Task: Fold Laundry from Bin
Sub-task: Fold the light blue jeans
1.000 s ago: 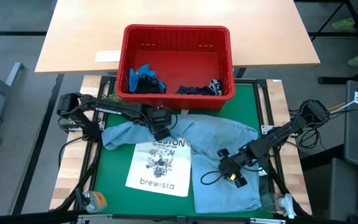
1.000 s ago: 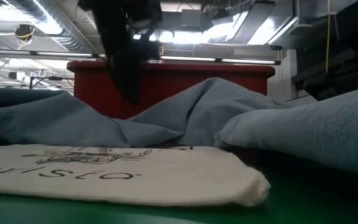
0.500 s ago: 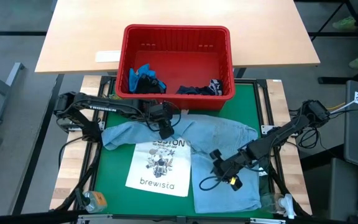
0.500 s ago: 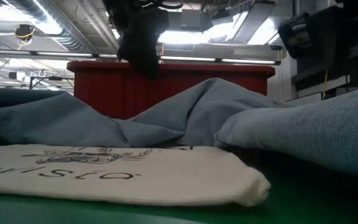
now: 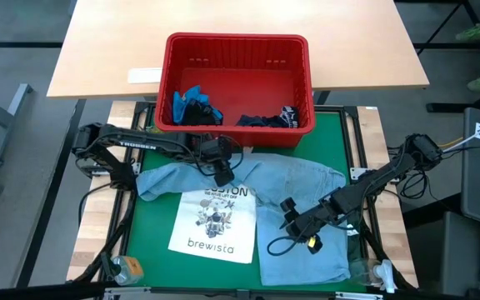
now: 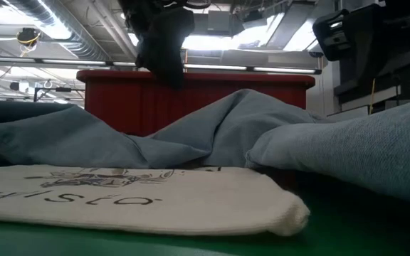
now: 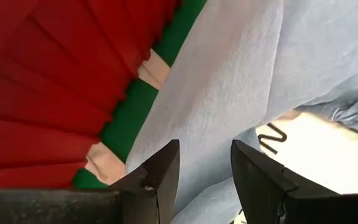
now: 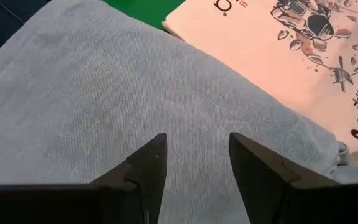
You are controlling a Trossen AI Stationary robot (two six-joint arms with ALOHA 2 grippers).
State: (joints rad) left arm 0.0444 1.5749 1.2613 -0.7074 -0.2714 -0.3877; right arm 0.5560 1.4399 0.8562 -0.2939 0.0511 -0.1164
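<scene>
The left claw [image 5: 222,177] hangs part open and empty above the denim shirt [image 5: 298,179], near the bin [image 5: 237,46]. The right claw [image 5: 287,210] is also part open and empty over the shirt, beside the tote bag [image 5: 213,221] printed "brewista". Both arms reach inward, low over the green table [image 5: 157,225]. More laundry [image 5: 192,106] lies in the bin.

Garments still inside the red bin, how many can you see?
2: a bright blue garment in the bin's left corner nearest the green mat, and a dark navy garment along the same wall, toward the right. More may be hidden underneath.
</scene>
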